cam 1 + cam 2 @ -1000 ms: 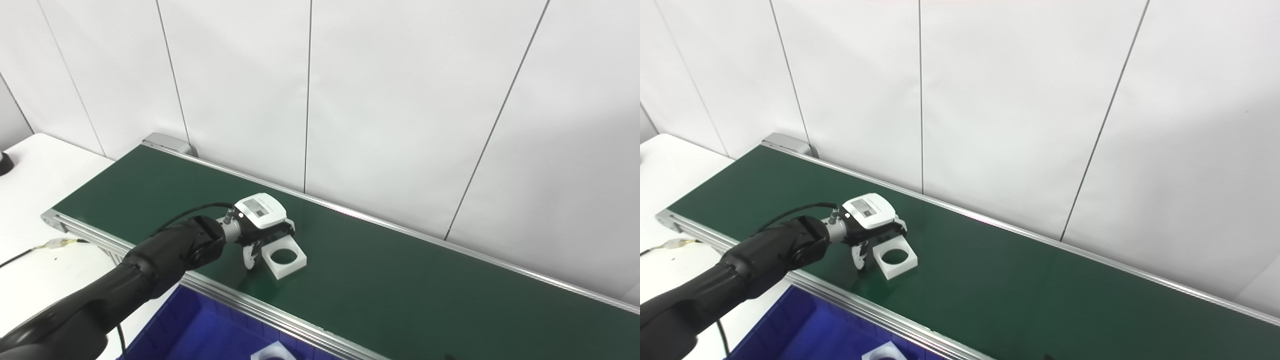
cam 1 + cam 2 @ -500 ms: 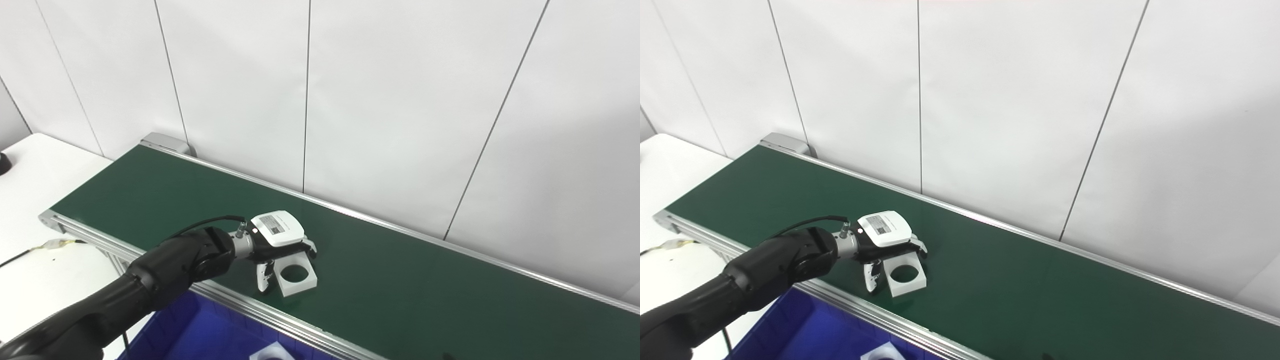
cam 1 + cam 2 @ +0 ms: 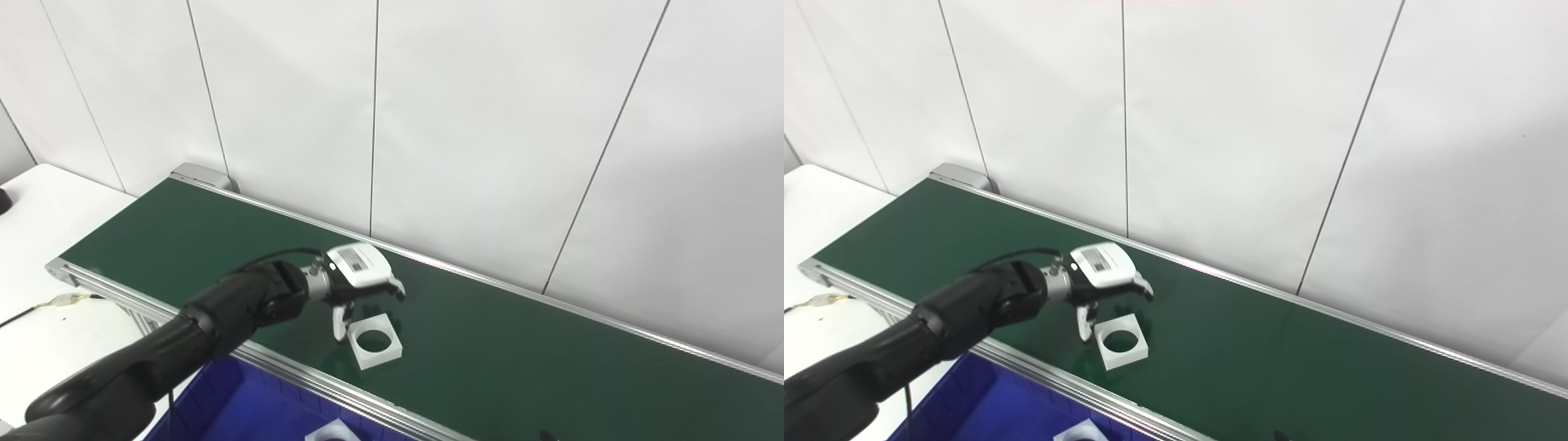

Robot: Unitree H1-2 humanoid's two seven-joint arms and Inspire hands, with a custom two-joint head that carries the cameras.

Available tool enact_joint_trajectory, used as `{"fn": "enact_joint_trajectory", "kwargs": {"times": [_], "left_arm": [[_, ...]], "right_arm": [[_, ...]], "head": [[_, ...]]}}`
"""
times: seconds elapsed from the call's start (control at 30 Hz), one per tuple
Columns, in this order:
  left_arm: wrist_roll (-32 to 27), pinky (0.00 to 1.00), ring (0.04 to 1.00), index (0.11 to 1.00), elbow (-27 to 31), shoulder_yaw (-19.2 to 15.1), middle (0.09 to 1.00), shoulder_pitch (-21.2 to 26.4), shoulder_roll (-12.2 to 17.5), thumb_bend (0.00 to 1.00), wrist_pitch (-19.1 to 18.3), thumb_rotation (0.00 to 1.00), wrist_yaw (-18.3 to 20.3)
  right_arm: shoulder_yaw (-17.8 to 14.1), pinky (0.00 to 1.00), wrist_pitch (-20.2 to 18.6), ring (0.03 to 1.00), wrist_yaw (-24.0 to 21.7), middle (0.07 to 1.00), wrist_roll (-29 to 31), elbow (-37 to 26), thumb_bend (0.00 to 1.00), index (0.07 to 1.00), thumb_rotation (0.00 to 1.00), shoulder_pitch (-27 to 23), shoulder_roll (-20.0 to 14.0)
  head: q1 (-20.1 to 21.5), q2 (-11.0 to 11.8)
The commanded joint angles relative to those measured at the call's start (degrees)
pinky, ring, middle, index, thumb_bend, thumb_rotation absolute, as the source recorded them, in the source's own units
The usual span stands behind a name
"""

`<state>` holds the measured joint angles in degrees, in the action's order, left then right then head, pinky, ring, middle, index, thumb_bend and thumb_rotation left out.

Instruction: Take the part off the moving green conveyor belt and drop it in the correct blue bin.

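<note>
You're looking at the left arm point(image 3: 153, 361): glossy black shell, bulbous segments tapering to the wrist. Metal collar point(image 3: 318, 283) at the wrist, silver, with a small connector stub. Thin black cable point(image 3: 275, 254) loops over the forearm into it. Left hand point(image 3: 361, 278): white back plate with a barcode-style label, pale fingers with dark tips.

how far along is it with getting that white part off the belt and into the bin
Early. Done: the left hand has reached the white square part. In hand: nothing yet; the fingers are spread just above it, and the part lies flat on the green belt. Left: grip, lift, and drop it in the blue bin, where a similar white piece already lies.
</note>
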<state>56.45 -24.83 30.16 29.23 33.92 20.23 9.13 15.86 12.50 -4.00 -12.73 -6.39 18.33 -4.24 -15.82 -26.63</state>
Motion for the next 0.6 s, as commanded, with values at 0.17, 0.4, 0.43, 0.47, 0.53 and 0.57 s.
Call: {"fn": "enact_joint_trajectory", "kwargs": {"times": [0.17, 0.4, 0.43, 0.47, 0.53, 0.57], "left_arm": [[0.37, 0.56, 0.573, 0.501, -0.26, 0.22, 0.508, 0.75, 1.01, 0.53, 3.23, 0.00, -3.70], [-2.10, 0.62, 0.648, 0.541, 0.62, 1.54, 0.621, -1.33, 0.68, 0.57, 4.47, 0.02, 0.91], [-2.13, 0.63, 0.657, 0.626, 1.18, 1.86, 0.666, -1.66, 0.62, 0.66, 4.15, 0.01, 1.71], [-2.06, 0.64, 0.674, 0.675, 1.57, 2.16, 0.695, -1.94, 0.49, 0.71, 3.87, 0.00, 2.17], [-2.03, 0.63, 0.664, 0.702, 2.14, 2.46, 0.683, -2.33, 0.21, 0.78, 3.59, 0.00, 2.48], [-2.07, 0.62, 0.629, 0.679, 2.34, 2.50, 0.640, -2.45, 0.10, 0.79, 3.60, 0.00, 2.50]], "right_arm": [[0.31, 0.77, 3.43, 0.846, 0.55, 0.876, 0.21, -1.12, 0.61, 0.950, 0.52, -0.16, 0.84], [0.26, 0.77, 3.51, 0.847, 0.74, 0.876, 0.01, -1.18, 0.63, 0.957, 0.53, -0.06, 0.90], [0.24, 0.77, 3.61, 0.848, 0.73, 0.877, 0.13, -1.15, 0.63, 0.958, 0.53, -0.03, 0.89], [0.20, 0.77, 3.63, 0.849, 0.72, 0.878, 0.27, -1.14, 0.63, 0.959, 0.53, 0.02, 0.91], [0.18, 0.77, 3.68, 0.851, 0.68, 0.879, 0.48, -1.15, 0.64, 0.960, 0.53, 0.08, 0.92], [0.17, 0.77, 3.74, 0.854, 0.64, 0.882, 0.56, -1.17, 0.63, 0.962, 0.52, 0.10, 0.89]], "head": [[0.83, -0.44], [1.60, -0.80], [1.60, -0.80], [1.59, -0.88], [1.59, -0.91], [1.64, -0.91]]}}
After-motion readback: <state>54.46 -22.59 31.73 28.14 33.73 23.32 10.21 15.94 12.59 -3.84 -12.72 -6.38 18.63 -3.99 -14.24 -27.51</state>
